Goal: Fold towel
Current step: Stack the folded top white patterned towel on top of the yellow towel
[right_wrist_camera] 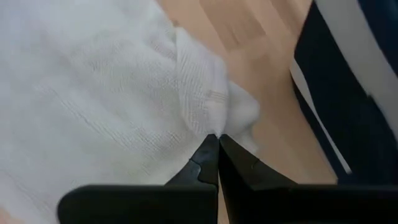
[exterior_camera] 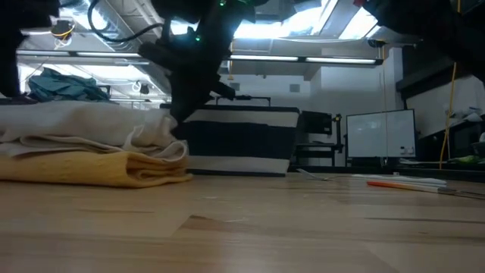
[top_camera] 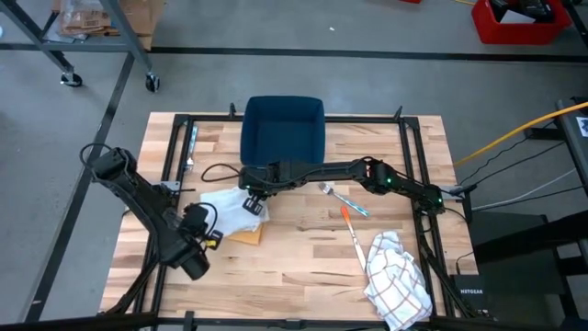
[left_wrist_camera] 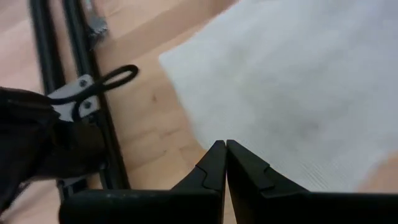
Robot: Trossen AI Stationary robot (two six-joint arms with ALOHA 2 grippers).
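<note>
Two cloths lie stacked at the table's left: a white towel, loosely folded with a rumpled edge, on a yellow cloth. Left gripper, fingers together, hangs just beside it. Right gripper, fingers together, meets its far corner. Beyond stands a blue bin.

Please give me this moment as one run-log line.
task: fold towel | right gripper: shut at white towel edge, grasp unclear | left gripper: shut, near towel's other side | yellow cloth: beneath towel
</note>
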